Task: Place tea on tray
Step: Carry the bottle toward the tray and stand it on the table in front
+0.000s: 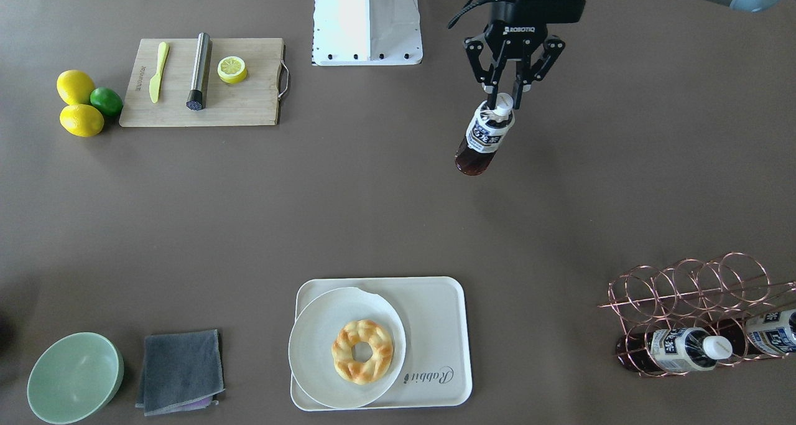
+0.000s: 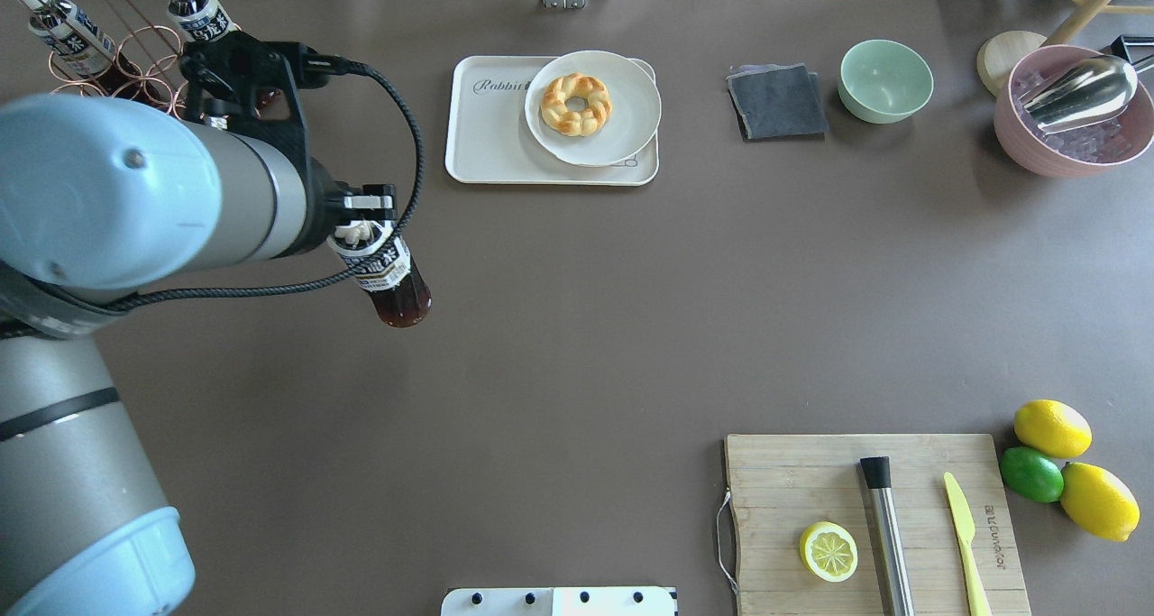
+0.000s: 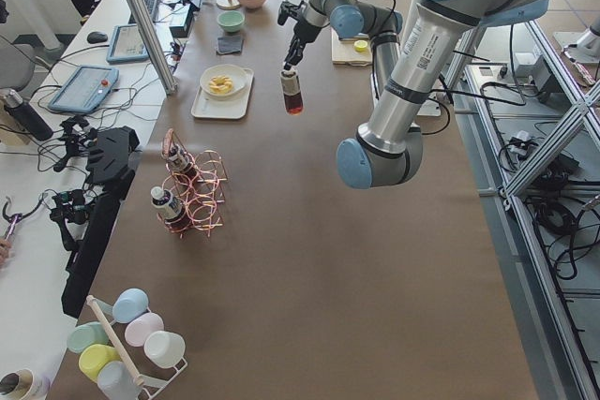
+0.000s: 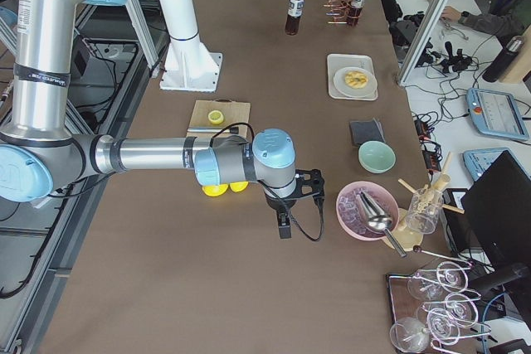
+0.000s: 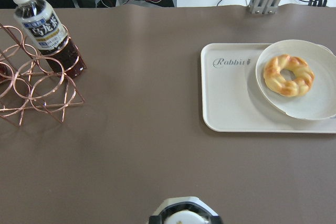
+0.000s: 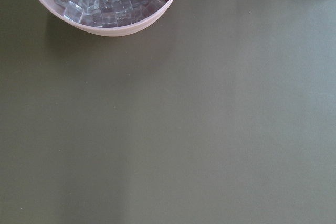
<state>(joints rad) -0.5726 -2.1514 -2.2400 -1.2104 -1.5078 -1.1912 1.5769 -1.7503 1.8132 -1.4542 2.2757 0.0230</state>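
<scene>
The left gripper has its fingers closed on the white cap and neck of the tea. The bottle hangs at a slant below it and looks clear of the counter. So the carry is the step in hand — the bottle is lifted but not yet delivered.

The tray lies ahead of the gripper and off to its right, well apart. A plate with a doughnut takes up the tray's farther side. The bare strip by the lettering is the side nearer the gripper — I'd say the next move is to travel over it, lower the bottle upright and let go.

The right gripper hangs near an ice bowl; whether it's open I cannot tell.
</scene>
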